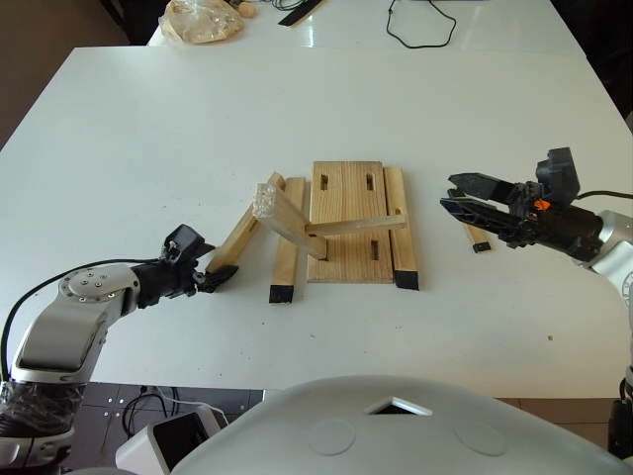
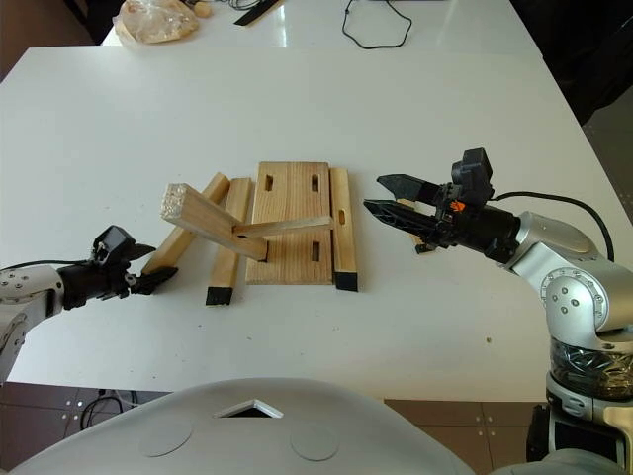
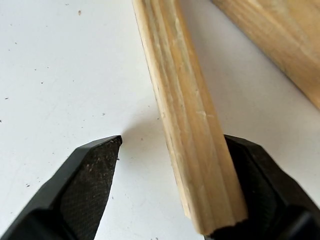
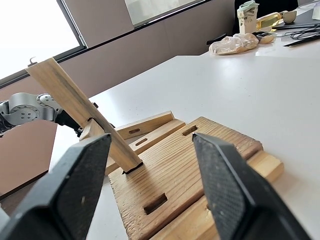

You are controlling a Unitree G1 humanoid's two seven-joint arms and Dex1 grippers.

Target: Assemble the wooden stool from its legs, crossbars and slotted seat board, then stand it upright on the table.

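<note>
Pale wood parts lie grouped at the middle of the white table (image 1: 138, 139). The slotted seat board (image 1: 346, 198) rests flat, with one leg (image 1: 400, 233) lying along its right edge and another (image 1: 287, 247) along its left. A third leg (image 4: 80, 107) stands tilted on the board, leaning to the left, and a thin crossbar (image 1: 358, 225) runs from it across the board to the right. A fourth leg (image 1: 240, 235) lies slanted farther left on the table.

The left gripper (image 1: 220, 276) sits low at the near end of this slanted leg, its claw parted around the wood. In the left wrist view the leg's end rests against one finger (image 3: 265, 190), while the other finger (image 3: 87, 185) stands clear of it with bare table between them; the wood is not clamped.

The right gripper (image 1: 448, 192) hangs just to the right of the board, its claw spread wide and holding nothing, tips pointing at the board. A short wooden piece (image 1: 478, 238) lies on the table near it.
</note>
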